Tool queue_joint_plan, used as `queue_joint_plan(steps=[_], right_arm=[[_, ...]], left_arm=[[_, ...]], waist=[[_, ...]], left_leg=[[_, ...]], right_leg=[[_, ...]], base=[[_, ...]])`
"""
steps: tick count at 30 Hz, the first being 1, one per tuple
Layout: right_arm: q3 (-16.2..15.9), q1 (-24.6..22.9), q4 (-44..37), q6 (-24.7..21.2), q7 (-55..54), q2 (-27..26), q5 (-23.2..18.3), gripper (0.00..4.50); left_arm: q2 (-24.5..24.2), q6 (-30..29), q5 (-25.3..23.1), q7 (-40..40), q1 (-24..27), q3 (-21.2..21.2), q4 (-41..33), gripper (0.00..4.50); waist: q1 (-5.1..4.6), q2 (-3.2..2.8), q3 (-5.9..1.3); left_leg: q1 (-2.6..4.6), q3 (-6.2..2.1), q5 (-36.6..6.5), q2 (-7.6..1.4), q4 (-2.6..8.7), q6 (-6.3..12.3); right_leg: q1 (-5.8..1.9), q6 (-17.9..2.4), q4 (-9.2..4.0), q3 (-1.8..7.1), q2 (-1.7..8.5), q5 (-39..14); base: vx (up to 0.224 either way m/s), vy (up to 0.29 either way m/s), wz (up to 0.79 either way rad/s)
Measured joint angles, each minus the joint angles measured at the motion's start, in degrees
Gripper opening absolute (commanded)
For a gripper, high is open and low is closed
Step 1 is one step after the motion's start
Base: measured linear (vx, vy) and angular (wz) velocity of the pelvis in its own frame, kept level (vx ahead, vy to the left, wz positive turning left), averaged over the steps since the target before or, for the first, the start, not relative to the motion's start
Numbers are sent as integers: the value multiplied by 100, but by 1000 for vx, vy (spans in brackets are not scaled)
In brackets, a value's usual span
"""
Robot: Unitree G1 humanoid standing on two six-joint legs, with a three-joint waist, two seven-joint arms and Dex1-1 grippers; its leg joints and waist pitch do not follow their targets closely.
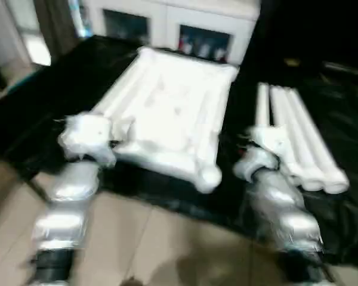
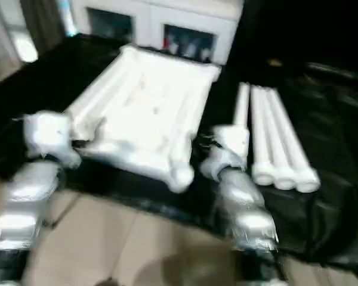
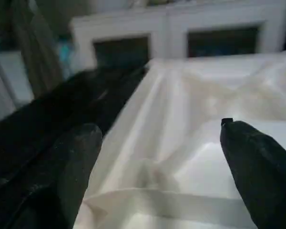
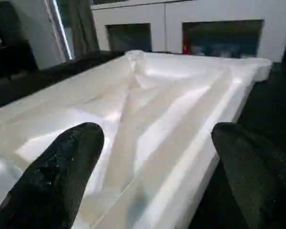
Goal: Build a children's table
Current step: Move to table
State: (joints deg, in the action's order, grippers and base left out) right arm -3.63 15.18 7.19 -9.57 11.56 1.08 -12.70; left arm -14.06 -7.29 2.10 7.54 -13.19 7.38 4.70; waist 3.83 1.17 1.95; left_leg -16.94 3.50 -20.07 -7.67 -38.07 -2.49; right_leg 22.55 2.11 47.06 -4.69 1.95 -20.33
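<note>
The children's table top (image 1: 167, 113) lies white and rectangular on a black-covered surface, ribbed side up, with a round corner socket (image 1: 207, 177) at its near right corner. Four long white tube legs (image 1: 298, 143) lie side by side to its right. My left gripper (image 3: 162, 162) stands open over the top's near left corner, one black finger (image 3: 71, 167) outside the rim and one (image 3: 257, 167) above the inside. My right gripper (image 4: 155, 167) is open at the near right edge of the top (image 4: 148, 114), with nothing between its fingers. Both silver forearms (image 1: 71, 190) reach in from the near side.
A black cloth (image 1: 77, 83) covers the low work surface, and its near edge meets a tiled floor (image 1: 167, 238). A white cabinet (image 1: 185, 24) with dark glass doors stands behind the table top. A curtain (image 3: 33, 57) hangs at the far left.
</note>
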Motion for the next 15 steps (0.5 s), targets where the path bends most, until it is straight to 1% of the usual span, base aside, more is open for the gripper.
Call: queue_joint_plan(steps=[1,2,3,4,5,6,7,8,9,10,11,12,13,14,15], right_arm=[[34,-1,-1,1,-18,66,0,417],[85,-9,7,0,-54,120,4,417],[135,-8,6,4,-104,183,7,417],[207,-83,12,8,-116,243,6,417],[334,-179,97,-4,-128,323,7,417],[399,-199,135,-38,-132,337,1,417],[438,-205,114,-45,-126,314,-6,417],[442,-204,32,-45,-122,291,-5,417],[436,-196,-15,-45,-123,269,3,417],[431,-179,-44,-44,-123,252,6,417],[424,-161,-59,-45,-128,199,5,417],[328,-182,-51,-67,-126,134,0,417],[230,-183,-63,-101,-118,97,-11,417],[208,-222,-122,-112,-113,132,-16,417],[224,-226,-206,-114,-111,204,-16,417]], left_arm=[[33,6,0,3,-48,-27,0,449],[70,20,1,14,-75,-58,-4,449],[114,38,2,29,-106,-86,-18,449],[174,36,2,36,-121,-134,21,449],[289,40,7,62,-125,-308,11,449],[293,40,23,78,-102,-337,13,449],[267,43,43,88,-103,-335,15,449],[236,64,58,102,-127,-335,13,449],[209,95,70,121,-141,-333,4,449],[178,122,83,157,-142,-321,-9,449],[117,145,106,206,-135,-285,-18,449],[94,149,125,257,-92,-247,-11,449],[73,143,169,346,-49,-179,8,449],[66,135,216,471,-32,-194,9,449],[62,137,275,587,-31,-219,-6,449]], waist=[[-55,111,-31],[-94,214,-35],[-185,464,-39],[-214,528,-16],[-168,475,6],[-137,444,25],[-77,399,58],[14,308,78],[107,224,84],[150,105,95],[142,-20,100],[83,-81,107],[-42,-22,87],[-90,-23,81],[-116,-7,64]], left_leg=[[92,36,-20,81,85,1],[188,151,-62,168,172,29],[366,324,-133,316,223,-6],[409,381,-246,365,82,92],[360,317,-295,381,-252,385],[293,301,-288,424,-497,320],[216,265,-238,462,-683,218],[25,159,-106,503,-835,-31],[-139,75,1,483,-826,-226],[-299,-41,128,396,-648,-453],[-443,-96,264,219,-283,-284],[-412,-79,329,171,-233,24],[-383,-81,301,243,-224,101],[-347,-89,299,260,-207,153],[-323,-81,296,276,-167,162]], right_leg=[[236,56,-99,5,67,67],[436,-56,-331,45,155,241],[460,-341,-870,174,286,764],[395,-381,-783,333,263,824],[244,-402,-827,423,128,743],[107,-436,-905,522,10,722],[-24,-466,-978,661,-130,711],[-174,-479,-1076,764,-293,703],[-259,-485,-1117,797,-399,690],[-336,-470,-1141,839,-556,672],[-393,-427,-1114,829,-705,610],[-278,-409,-871,690,-638,503],[-141,-333,-495,444,-420,418],[-57,-276,-281,321,-277,409],[13,-155,-335,222,-99,472]], base=[[91,1,-2],[206,-8,-1],[217,-61,13],[362,-85,19],[247,-76,18],[255,-40,-14],[201,-1,-49],[201,-1,-49],[181,53,-60],[178,100,-58],[178,100,-58],[152,86,-31],[64,24,-5],[144,64,4],[151,54,10]])
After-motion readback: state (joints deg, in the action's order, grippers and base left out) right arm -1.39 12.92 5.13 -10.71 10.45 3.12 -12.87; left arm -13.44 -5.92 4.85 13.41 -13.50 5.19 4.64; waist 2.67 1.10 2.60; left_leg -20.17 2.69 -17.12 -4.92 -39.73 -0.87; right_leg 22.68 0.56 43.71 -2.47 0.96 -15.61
